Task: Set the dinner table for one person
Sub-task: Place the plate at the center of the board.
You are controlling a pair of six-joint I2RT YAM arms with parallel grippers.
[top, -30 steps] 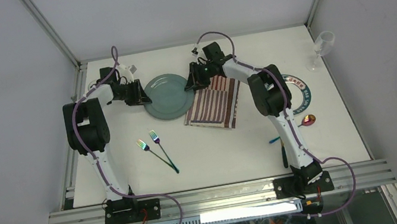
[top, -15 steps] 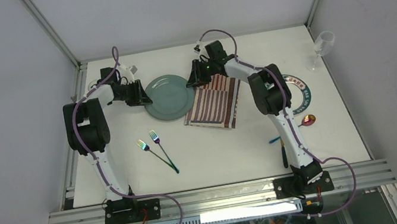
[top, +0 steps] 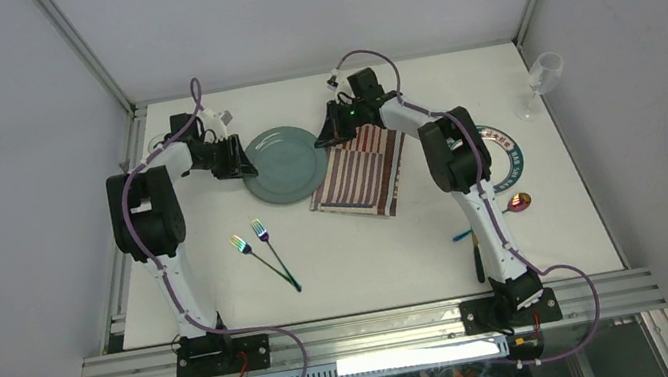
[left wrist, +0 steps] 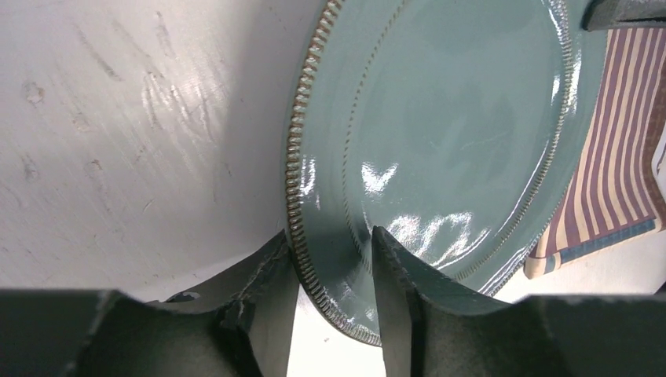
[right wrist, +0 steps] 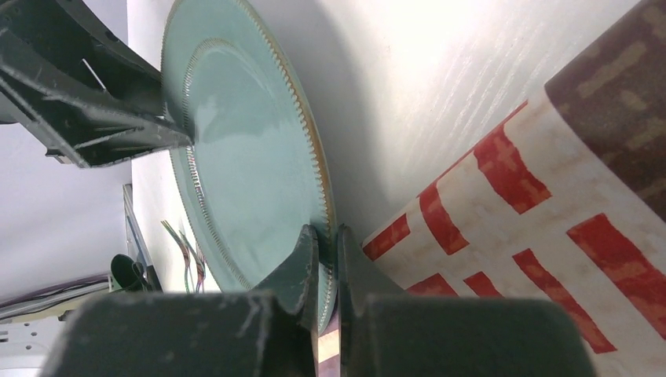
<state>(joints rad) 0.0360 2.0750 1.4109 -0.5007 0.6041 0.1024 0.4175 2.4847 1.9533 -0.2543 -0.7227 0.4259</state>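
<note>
The right hand (right wrist: 326,236) is pinched tight on the plate's (top: 280,162) right rim, just beside the placemat (top: 361,179), far back on the white surface (top: 371,253). The left hand (left wrist: 334,251) straddles the opposite rim, half open; I cannot tell if it grips. Next, I'd guess, the left hand opens wider and backs off the rim.

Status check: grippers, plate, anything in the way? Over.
Right gripper shut on plate rim. Left gripper straddles opposite rim, grip unclear. Placemat close beside plate; forks well away, nearer the bases.
</note>
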